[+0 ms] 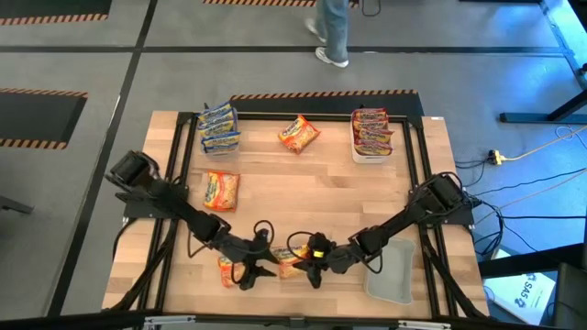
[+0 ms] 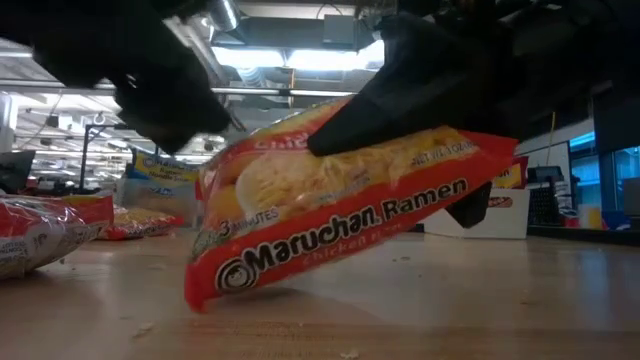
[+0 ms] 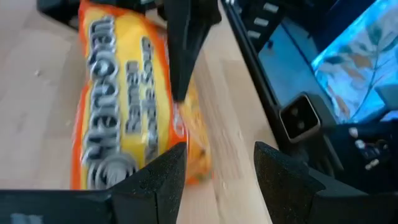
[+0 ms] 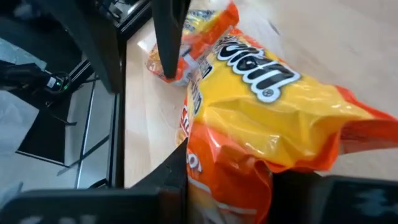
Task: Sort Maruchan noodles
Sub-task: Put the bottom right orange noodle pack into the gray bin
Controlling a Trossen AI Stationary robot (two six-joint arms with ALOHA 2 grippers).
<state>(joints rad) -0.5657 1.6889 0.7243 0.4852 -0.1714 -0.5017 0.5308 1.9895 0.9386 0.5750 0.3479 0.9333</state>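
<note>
An orange Maruchan noodle packet (image 2: pixel 340 215) stands tilted near the table's front edge, with my right gripper (image 1: pixel 315 263) shut on it. My left gripper (image 3: pixel 217 177) stands open just left of it, bare wood between its fingers. A second orange packet (image 1: pixel 227 269) lies flat by the left gripper. Farther back lie two more orange packets (image 1: pixel 220 191) (image 1: pixel 298 135). Blue-and-yellow packets (image 1: pixel 218 128) sit at the far left. Red packets (image 1: pixel 371 131) sit in a white tub at the far right. My right gripper pinches the orange packet between its two fingers at the packet's right end (image 4: pixel 249 180). One finger (image 2: pixel 375 115) lies on the upper face, the other (image 2: pixel 470 205) below it. The fingers come slanting down from the table's right. The packet is tilted, its lower left corner (image 2: pixel 200 295) on the table.
A clear tub (image 1: pixel 393 270) stands at the near right beside the right arm. A black frame (image 1: pixel 183 183) runs along the table's sides. A person's legs (image 1: pixel 335 32) show beyond the far edge. Bare wood lies in the table's middle.
</note>
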